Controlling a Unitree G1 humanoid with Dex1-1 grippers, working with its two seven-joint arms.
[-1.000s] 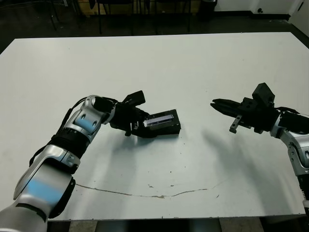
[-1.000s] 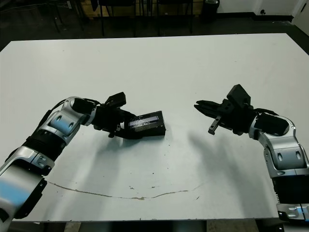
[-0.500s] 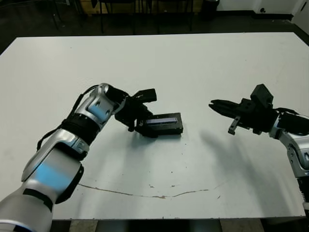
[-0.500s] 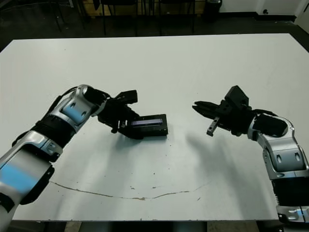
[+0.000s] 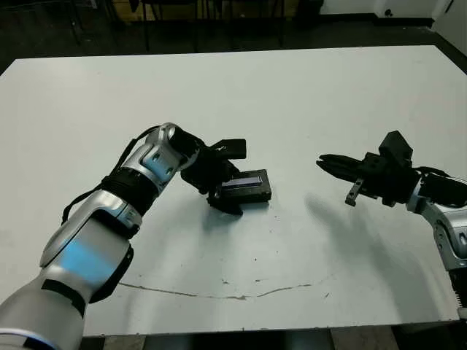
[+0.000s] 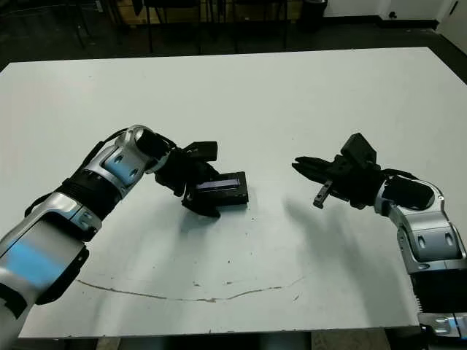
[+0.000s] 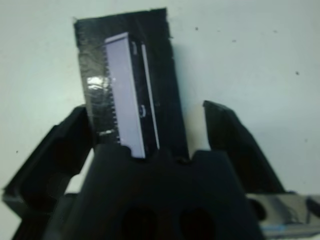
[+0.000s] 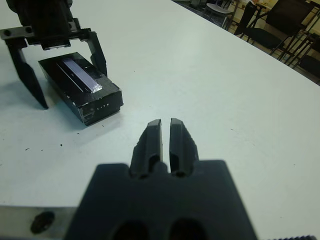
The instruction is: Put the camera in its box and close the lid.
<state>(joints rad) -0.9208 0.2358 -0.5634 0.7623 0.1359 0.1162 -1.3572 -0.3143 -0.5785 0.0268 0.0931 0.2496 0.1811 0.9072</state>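
The box (image 5: 246, 187) lies flat on the white table, left of centre. It looks all black, and no white lining shows. A narrow pale grey glossy strip (image 7: 125, 100) runs along its top; I cannot tell whether that is the lid's face or the camera. Neither shows as a separate piece. My left gripper (image 5: 223, 189) is open, its fingers (image 8: 30, 80) pointing down on either side of the box's left end. My right gripper (image 8: 162, 123) is shut on nothing and hovers well to the right of the box, pointing at it.
A thin dark scratch line (image 5: 241, 295) crosses the table near its front edge. Dark floor and chair legs (image 5: 146, 18) lie beyond the far edge. Bare white tabletop (image 5: 292, 109) stretches between and behind the two arms.
A second ago the left gripper held the box tilted. It has laid the box flat, in about the same place, and now stands open around it. The right gripper barely moved.
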